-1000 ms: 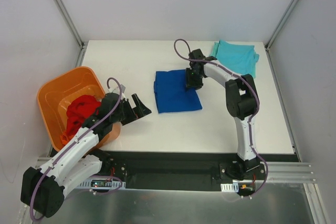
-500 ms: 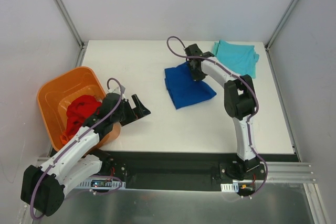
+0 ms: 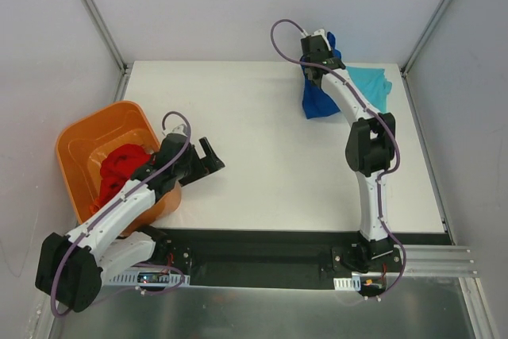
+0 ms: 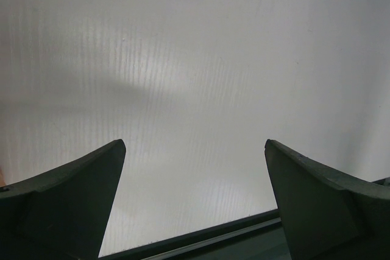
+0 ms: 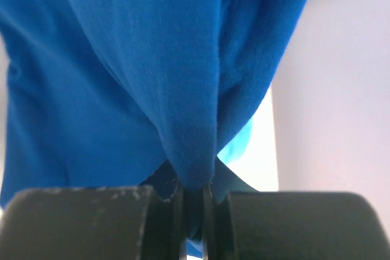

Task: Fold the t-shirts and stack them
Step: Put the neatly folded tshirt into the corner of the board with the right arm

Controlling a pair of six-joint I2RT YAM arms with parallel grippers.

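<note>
Right gripper [image 3: 319, 45] is clamped on a pinch of the blue shirt [image 3: 316, 101]. The shirt hangs bunched at the far right of the bench [image 3: 238, 125]. Its lower end is just beside the left edge of the teal shirt [image 3: 373, 85]; whether it touches the bench cannot be told. The teal shirt lies folded in the far right corner. Left gripper [image 3: 208, 155] is open and empty over bare bench, near the orange tub [image 3: 75, 136]. The red shirt [image 3: 123, 168] lies crumpled in the tub.

Judgement: the step in hand is stacking blue on teal.
- Carry the shirt right until it is centred over the teal one.
- Lower it so the hanging end lands first, then drape it down flat.
- Let go only once the cloth rests with its edges matched.
- The bundle looks loose and may need smoothing.
</note>
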